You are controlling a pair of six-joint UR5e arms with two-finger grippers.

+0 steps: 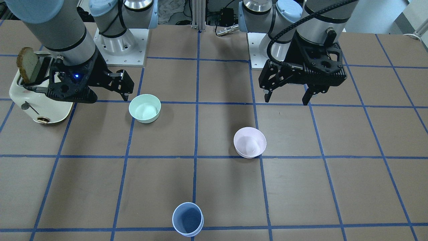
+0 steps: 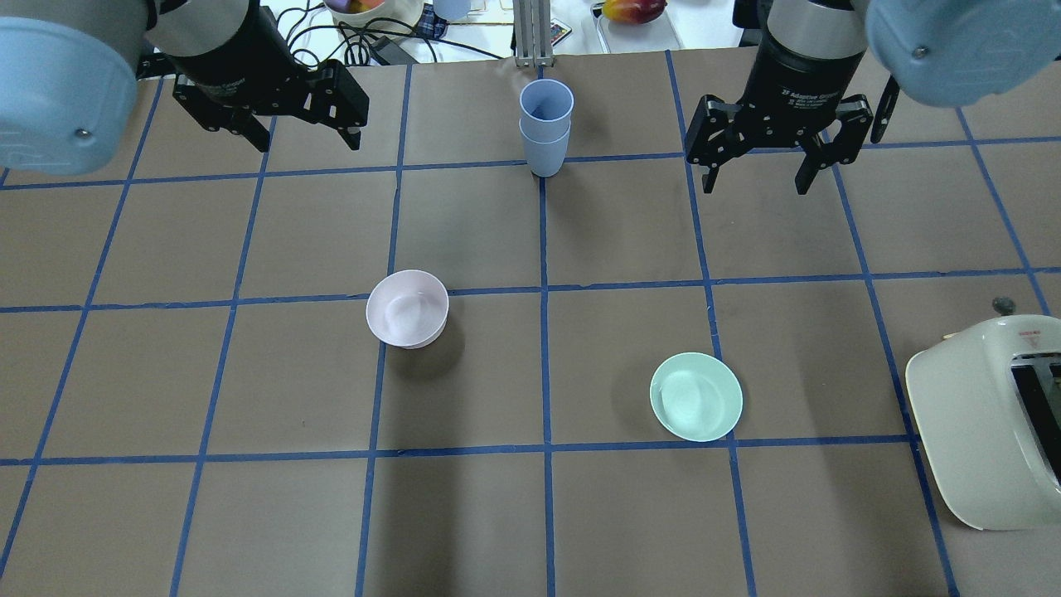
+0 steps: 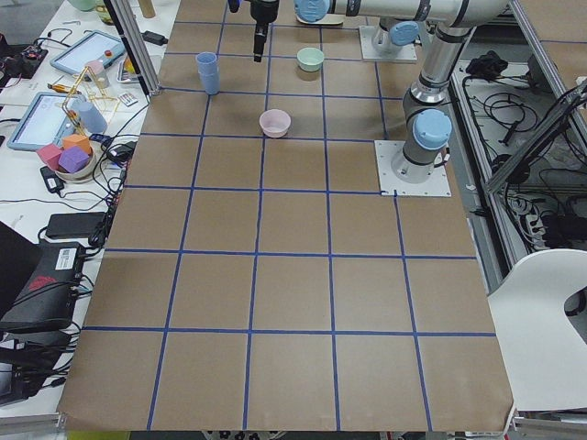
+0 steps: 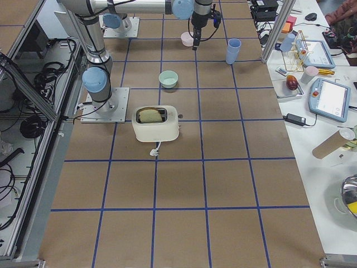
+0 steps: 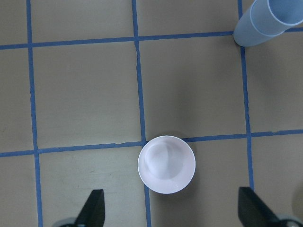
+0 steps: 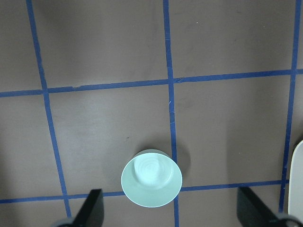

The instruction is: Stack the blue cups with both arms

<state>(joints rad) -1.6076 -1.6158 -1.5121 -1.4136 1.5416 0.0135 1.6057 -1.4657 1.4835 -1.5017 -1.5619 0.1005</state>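
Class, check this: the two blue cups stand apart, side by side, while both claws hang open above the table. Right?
No: the blue cups are nested in one stack, as the overhead view shows. The left claw and right claw do hang open.

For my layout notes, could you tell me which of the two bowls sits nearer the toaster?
The mint-green bowl: it shares the table half with the toaster, while the pale pink bowl sits in the other half.
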